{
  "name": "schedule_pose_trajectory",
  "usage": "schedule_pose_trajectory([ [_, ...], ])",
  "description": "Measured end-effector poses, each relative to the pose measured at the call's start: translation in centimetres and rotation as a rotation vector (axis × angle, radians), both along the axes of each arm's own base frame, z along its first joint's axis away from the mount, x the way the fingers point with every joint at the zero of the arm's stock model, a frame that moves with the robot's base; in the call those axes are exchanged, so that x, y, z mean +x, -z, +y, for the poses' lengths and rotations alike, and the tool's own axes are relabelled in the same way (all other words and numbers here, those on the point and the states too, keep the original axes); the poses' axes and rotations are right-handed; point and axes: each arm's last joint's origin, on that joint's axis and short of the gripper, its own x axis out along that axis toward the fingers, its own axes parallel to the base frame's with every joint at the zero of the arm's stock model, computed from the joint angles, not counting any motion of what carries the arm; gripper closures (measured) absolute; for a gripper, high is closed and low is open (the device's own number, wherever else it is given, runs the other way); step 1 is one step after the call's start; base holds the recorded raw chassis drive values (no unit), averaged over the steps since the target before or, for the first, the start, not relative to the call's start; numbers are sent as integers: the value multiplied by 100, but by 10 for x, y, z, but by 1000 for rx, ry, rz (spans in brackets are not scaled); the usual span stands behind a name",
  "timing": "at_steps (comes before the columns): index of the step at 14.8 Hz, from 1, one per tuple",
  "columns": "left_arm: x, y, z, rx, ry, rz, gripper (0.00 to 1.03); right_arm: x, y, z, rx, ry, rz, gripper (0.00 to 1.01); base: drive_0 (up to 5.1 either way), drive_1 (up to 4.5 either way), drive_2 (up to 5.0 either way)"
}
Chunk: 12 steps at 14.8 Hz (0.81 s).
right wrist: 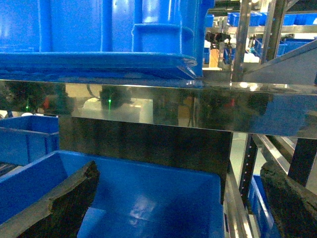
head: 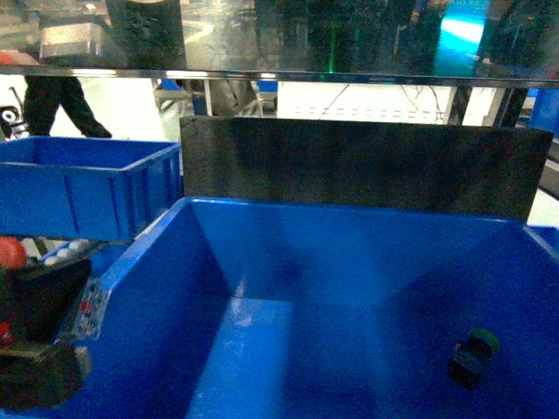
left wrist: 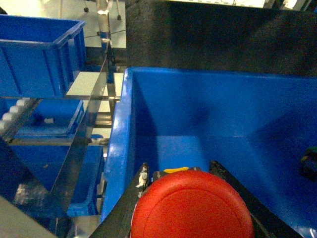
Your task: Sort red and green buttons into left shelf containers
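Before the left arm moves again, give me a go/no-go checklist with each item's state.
1. Red button held between the left gripper fingers: ok.
2. Button over the big blue bin opening: ok, though in the head view the gripper sits by the bin's left rim.
3. Bin floor free under the drop: ok, bare blue.
4. Green button out of the way: ok, far right on the bin floor.
5. Right gripper open and empty: ok.

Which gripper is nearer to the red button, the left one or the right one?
Left. The left gripper grips the red button; the right gripper holds nothing, its fingers wide apart.
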Motion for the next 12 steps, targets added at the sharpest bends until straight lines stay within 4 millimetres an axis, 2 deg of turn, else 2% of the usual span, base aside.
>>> schedule_pose_trajectory([
  [2,15,-6,-16,-16,2,-13,73,0,0,0,0,0,0,3,0,0,0],
  [7,49,6,-56,-33,45,26,73,0,0,0,0,0,0,3,0,0,0],
  [10,63,29,-66,-28,47,93,73,0,0,0,0,0,0,3,0,0,0],
  [12,70,35,-70,-36,57,98,73,0,0,0,0,0,0,3,0,0,0],
])
